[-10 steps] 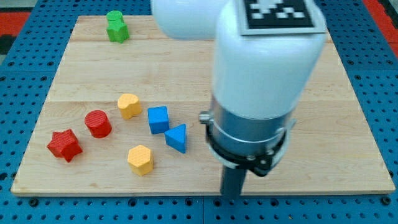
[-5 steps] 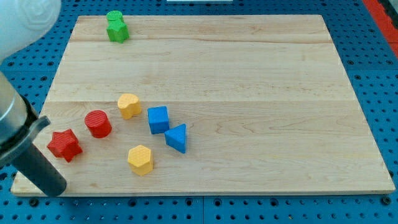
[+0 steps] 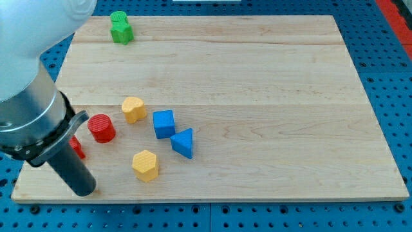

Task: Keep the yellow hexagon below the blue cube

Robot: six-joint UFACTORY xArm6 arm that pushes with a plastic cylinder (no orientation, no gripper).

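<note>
The yellow hexagon [image 3: 145, 165] lies near the board's bottom edge, below and a little left of the blue cube [image 3: 164, 124]. A blue triangular block [image 3: 183, 142] sits just right of the hexagon and touches the cube's lower right corner. My tip [image 3: 84, 190] is at the bottom left of the board, left of the hexagon and apart from it. The arm's body covers most of the red star [image 3: 76, 147].
A red cylinder [image 3: 101, 127] and a second yellow block [image 3: 133, 109] lie left of the blue cube. A green block [image 3: 120, 27] stands at the view's top left. The wooden board [image 3: 270, 96] rests on a blue pegboard.
The arm swung from the bottom middle to the far left, then came back a little to the right, now covering the red star. The blocks have not moved.
</note>
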